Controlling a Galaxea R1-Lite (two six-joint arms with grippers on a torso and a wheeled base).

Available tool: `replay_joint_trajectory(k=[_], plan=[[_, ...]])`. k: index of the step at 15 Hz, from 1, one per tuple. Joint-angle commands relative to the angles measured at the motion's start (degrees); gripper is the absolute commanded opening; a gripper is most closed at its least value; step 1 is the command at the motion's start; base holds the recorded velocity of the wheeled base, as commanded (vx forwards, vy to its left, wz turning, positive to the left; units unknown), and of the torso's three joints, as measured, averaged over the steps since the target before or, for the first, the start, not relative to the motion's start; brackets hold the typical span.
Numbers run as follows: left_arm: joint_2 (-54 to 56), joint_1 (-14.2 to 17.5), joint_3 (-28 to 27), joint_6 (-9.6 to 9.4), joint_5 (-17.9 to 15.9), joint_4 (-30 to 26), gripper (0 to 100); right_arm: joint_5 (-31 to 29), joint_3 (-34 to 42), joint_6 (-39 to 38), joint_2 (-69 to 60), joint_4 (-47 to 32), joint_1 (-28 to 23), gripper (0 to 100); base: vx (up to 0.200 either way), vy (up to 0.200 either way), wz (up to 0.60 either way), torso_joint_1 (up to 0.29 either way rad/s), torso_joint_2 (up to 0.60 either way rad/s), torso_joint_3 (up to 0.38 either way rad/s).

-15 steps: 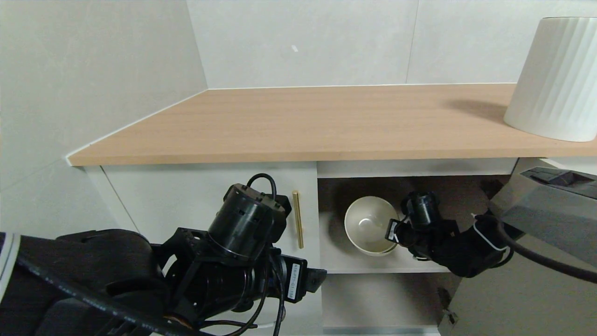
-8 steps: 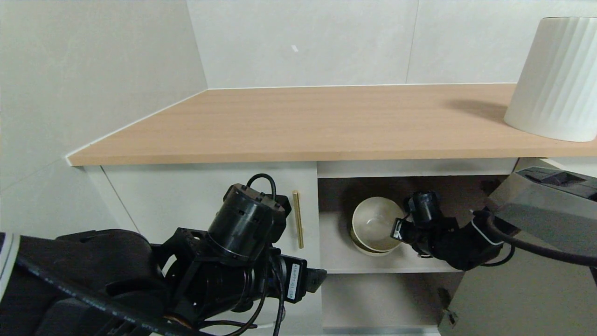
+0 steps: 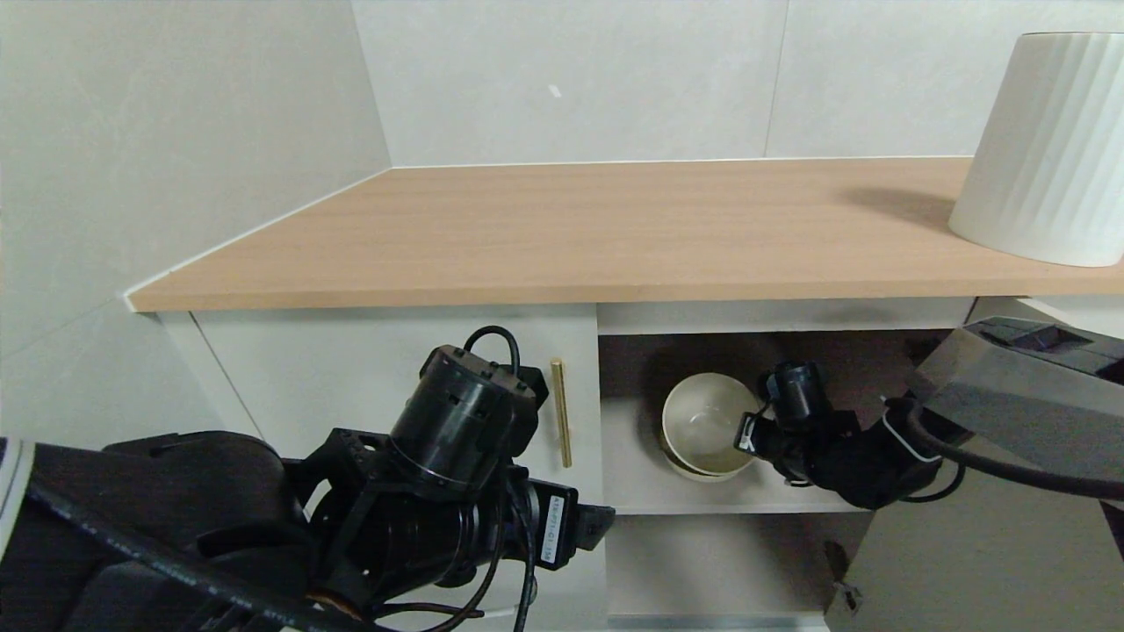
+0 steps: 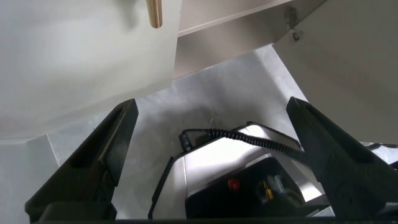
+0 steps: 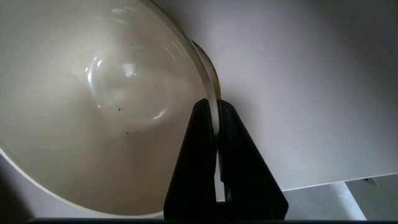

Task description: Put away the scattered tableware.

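Right wrist view had my right gripper (image 5: 216,124) clamped on the thin rim of the bowl (image 5: 93,81); I judged it stiff, slick, breakable.

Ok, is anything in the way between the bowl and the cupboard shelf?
Nothing blocking shows. The right pincer grips the bowl by its rim, low over the shelf. The rim of another dish peeks out beneath it, so it seems to be stacking.
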State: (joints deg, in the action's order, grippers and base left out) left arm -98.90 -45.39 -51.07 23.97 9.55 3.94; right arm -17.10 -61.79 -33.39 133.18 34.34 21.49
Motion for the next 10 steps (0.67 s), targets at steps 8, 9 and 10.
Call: replay_joint_trajectory(k=[8, 9, 10], plan=[[0.55, 0.03, -0.09, 0.29, 0.03, 0.11, 100, 0.84, 0.97, 0.17, -1.52, -1.73, 1.36, 100, 0.0, 0.0, 0.0, 0.0, 0.0, 0.0], [1.34, 0.12, -0.09, 0.29, 0.03, 0.11, 100, 1.37, 1.76, 0.08, -3.19, -2.96, 1.62, 100, 0.0, 0.0, 0.0, 0.0, 0.0, 0.0], [2.66, 0.21, -0.09, 0.29, 0.03, 0.02, 100, 2.34, 3.17, 0.26, -5.57, -4.19, 1.97, 100, 0.0, 0.0, 0.0, 0.0, 0.0, 0.0]])
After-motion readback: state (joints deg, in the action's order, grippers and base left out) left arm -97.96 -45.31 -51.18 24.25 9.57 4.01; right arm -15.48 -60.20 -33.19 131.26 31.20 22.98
